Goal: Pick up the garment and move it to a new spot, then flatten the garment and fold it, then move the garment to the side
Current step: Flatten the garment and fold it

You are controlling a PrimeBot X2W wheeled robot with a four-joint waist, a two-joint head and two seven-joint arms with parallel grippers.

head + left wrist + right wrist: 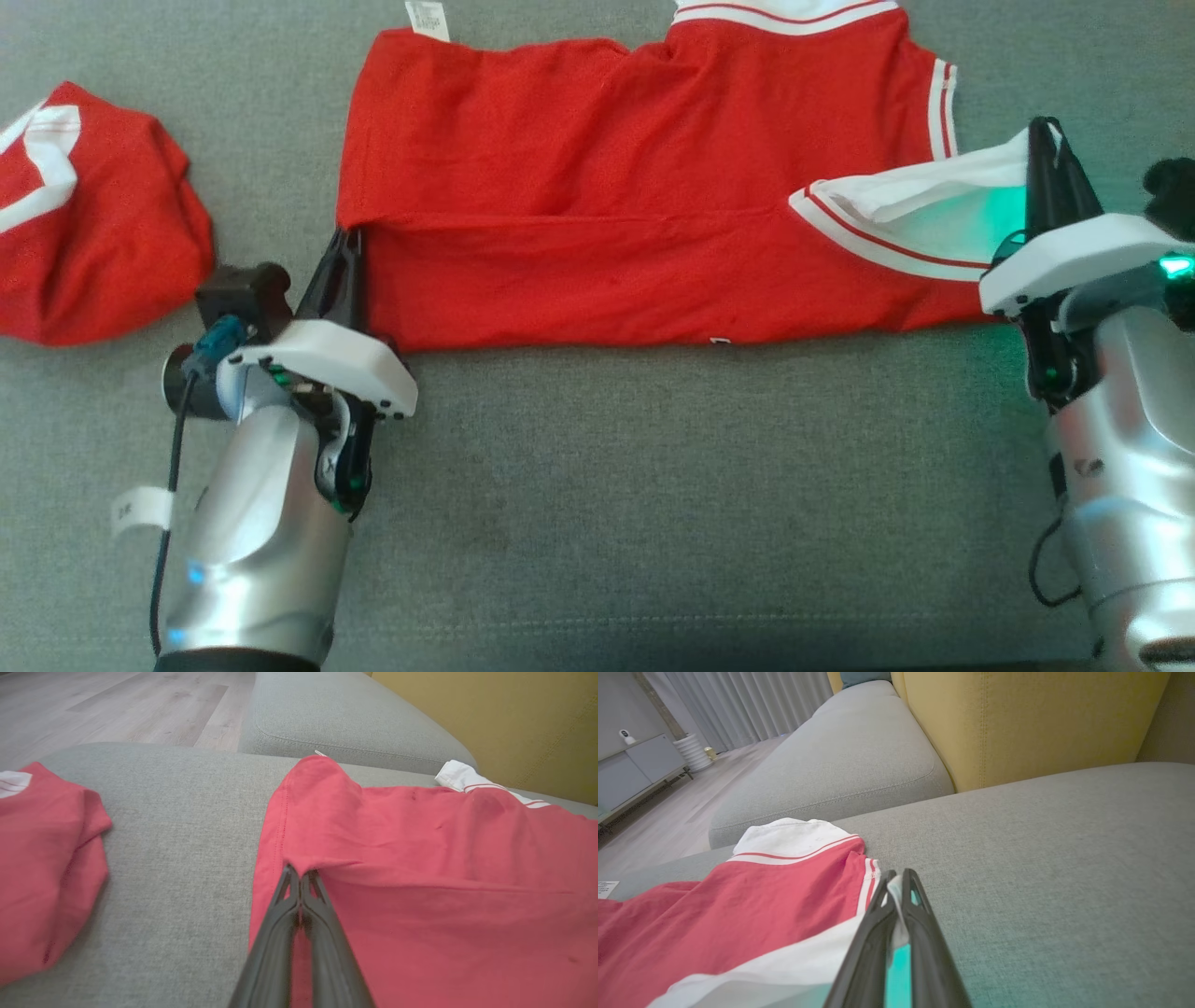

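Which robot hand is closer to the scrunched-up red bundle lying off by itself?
Left. The left gripper pinches the spread shirt just beside that bundle; the right gripper grips the far end.

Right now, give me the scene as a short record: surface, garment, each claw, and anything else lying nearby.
Surface: grey fabric sofa cushion
Garment: red shirt with white striped trim, spread out with one long crease
Left claw: shut, pinching the shirt's red corner at its left end
Right claw: shut, pinching plain white fabric at its right end
Nearby: bundled red and white cloth, left of the shirt, apart from it
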